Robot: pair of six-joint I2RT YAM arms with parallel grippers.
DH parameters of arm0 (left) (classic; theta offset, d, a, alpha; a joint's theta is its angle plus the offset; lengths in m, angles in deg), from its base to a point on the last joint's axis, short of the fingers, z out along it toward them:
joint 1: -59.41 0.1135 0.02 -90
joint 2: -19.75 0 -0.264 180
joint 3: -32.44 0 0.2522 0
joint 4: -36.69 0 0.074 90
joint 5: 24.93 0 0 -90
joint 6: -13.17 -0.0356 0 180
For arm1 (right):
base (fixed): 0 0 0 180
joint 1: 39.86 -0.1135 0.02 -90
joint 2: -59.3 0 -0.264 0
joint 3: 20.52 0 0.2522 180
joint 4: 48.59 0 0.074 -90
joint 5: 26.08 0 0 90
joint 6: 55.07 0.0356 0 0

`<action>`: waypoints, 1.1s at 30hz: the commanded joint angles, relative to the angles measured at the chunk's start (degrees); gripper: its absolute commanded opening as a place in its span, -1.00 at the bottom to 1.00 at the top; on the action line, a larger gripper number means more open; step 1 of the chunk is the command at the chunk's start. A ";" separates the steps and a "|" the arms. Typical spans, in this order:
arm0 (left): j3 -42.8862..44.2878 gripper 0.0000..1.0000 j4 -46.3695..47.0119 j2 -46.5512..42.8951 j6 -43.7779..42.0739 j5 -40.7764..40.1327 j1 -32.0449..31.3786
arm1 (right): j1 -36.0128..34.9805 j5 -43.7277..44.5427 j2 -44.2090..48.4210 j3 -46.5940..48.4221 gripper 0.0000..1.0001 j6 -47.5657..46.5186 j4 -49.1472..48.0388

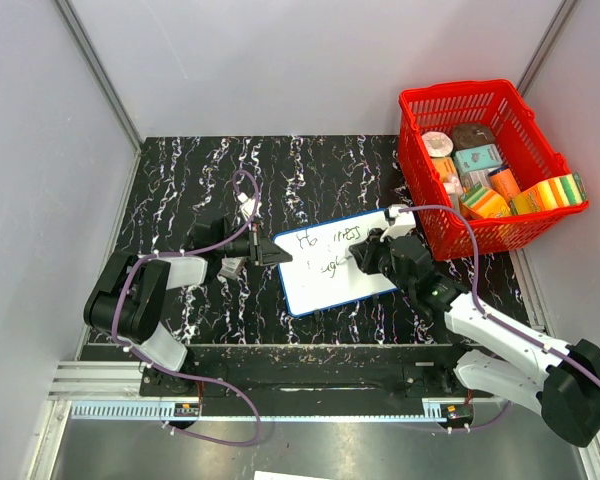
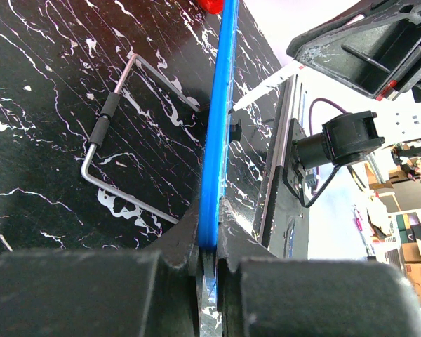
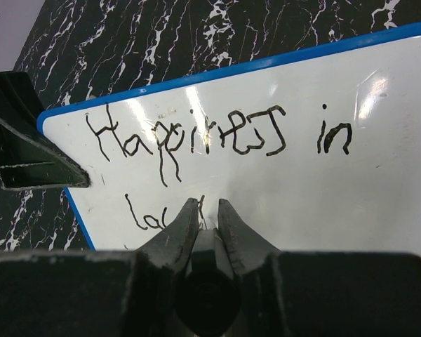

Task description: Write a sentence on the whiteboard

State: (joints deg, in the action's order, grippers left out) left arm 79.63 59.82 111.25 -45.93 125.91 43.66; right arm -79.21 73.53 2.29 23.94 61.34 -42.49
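Observation:
The whiteboard (image 1: 350,275), white with a blue rim, lies angled on the black marbled table. My left gripper (image 1: 267,255) is shut on its left edge; in the left wrist view the blue rim (image 2: 217,140) runs edge-on into the left gripper (image 2: 212,242). My right gripper (image 3: 205,203) is shut on a black marker (image 3: 212,256), whose tip rests on the board. The sentence (image 3: 196,137) reads "Happiness in", with "laug" and a further stroke on a second line just left of the marker tip. From above, the right gripper (image 1: 365,260) sits over the board's right half.
A red basket (image 1: 458,92) holding several packets and sponges stands at the back right, close to the board's right corner. A bent metal wire handle (image 2: 119,140) with a black sleeve juts out from the back of the board. Grey walls enclose the table.

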 commanded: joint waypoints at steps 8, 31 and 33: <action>0.67 -1.00 -2.34 -0.01 -7.52 -6.43 -0.60 | 0.33 4.02 -0.11 3.23 -1.00 -1.01 -2.44; 0.58 -1.00 -2.52 -0.10 -7.60 -6.52 -0.60 | 0.24 4.63 2.08 0.59 -1.00 -0.22 0.01; 0.58 -1.00 -2.52 -0.19 -7.60 -6.52 -0.60 | 0.24 4.20 2.00 0.24 -1.00 -0.05 0.37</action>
State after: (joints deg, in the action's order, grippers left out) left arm 79.87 59.64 111.25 -46.20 125.93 43.40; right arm -79.21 76.83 3.23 24.73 61.19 -41.94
